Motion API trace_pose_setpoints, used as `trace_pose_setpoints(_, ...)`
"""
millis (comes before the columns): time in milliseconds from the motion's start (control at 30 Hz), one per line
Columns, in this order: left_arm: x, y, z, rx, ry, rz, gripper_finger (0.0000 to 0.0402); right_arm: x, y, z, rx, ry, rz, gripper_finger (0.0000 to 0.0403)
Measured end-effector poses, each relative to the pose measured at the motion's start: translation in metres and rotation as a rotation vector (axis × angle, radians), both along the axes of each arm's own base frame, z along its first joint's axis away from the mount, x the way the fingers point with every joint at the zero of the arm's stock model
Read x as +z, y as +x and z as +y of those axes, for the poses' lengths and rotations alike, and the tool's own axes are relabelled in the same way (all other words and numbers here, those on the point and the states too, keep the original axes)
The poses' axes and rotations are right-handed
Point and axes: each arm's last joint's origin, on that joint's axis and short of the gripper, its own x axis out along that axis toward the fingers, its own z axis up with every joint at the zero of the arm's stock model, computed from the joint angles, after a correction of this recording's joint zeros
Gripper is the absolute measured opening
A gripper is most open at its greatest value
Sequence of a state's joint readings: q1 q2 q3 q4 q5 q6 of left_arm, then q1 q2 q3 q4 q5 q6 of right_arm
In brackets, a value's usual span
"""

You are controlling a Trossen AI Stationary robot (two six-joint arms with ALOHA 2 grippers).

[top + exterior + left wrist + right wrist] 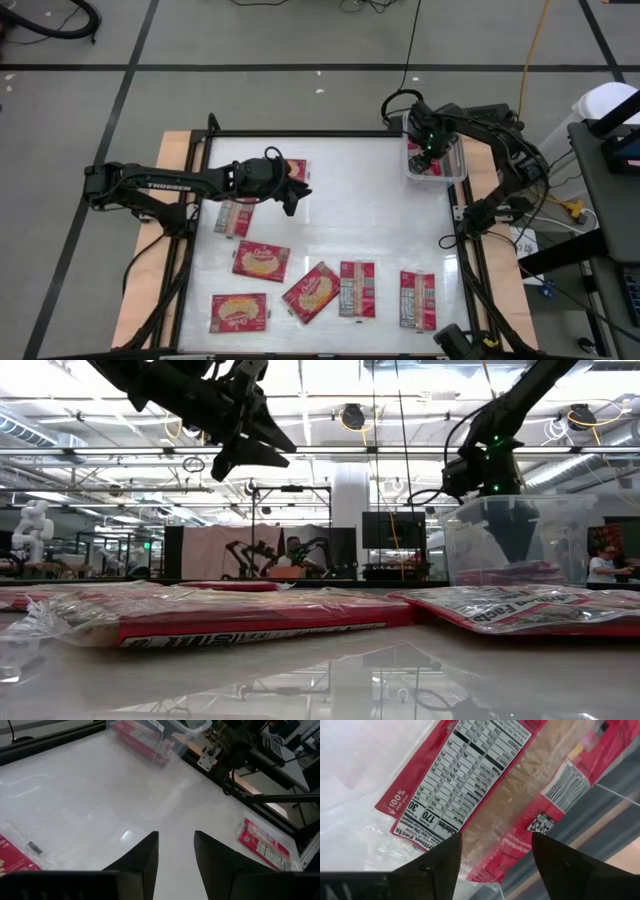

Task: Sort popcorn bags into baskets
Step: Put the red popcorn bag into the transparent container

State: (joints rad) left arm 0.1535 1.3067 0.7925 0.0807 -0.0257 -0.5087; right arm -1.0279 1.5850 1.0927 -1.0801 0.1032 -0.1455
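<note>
Right gripper [428, 152] hangs inside the clear basket [456, 176] at the table's far right corner, fingers spread and gripping nothing; a popcorn bag [470, 785] lies printed-panel side up just beyond the fingertips, apparently resting in the basket. Judged step: reaching for the bag in the basket, grasp not yet made. Next move calls for closing on the bag while still inside the basket. Left gripper [290, 195] hovers above the table [380, 220] near the far left part, fingers parted, empty; a loose bag [236, 217] lies just beside it. More bags [357, 289] are scattered along the near edge, well apart from both grippers.
</note>
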Motion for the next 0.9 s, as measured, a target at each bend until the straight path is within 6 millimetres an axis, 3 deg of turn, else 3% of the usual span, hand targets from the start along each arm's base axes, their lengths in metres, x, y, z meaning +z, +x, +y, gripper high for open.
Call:
trace_pose_setpoints(333,0.0,0.0,0.0,0.003,-0.004,0.0,0.0127,-0.03,0.001,0.001,0.014,0.069,0.075,0.0223)
trace_pose_setpoints(467,0.0,0.0,0.001,0.016,-0.009,-0.001,0.0127,-0.033,0.002,0.002,0.009,0.062,0.073,0.017)
trace_pose_setpoints(700,0.0,-0.001,0.004,0.03,-0.005,0.0,0.0127,-0.034,0.002,0.001,0.0,0.053,0.066,0.0018)
trace_pose_setpoints(900,0.0,-0.001,0.008,0.046,-0.002,-0.001,0.0127,-0.024,0.001,0.004,-0.02,0.02,0.029,0.0005)
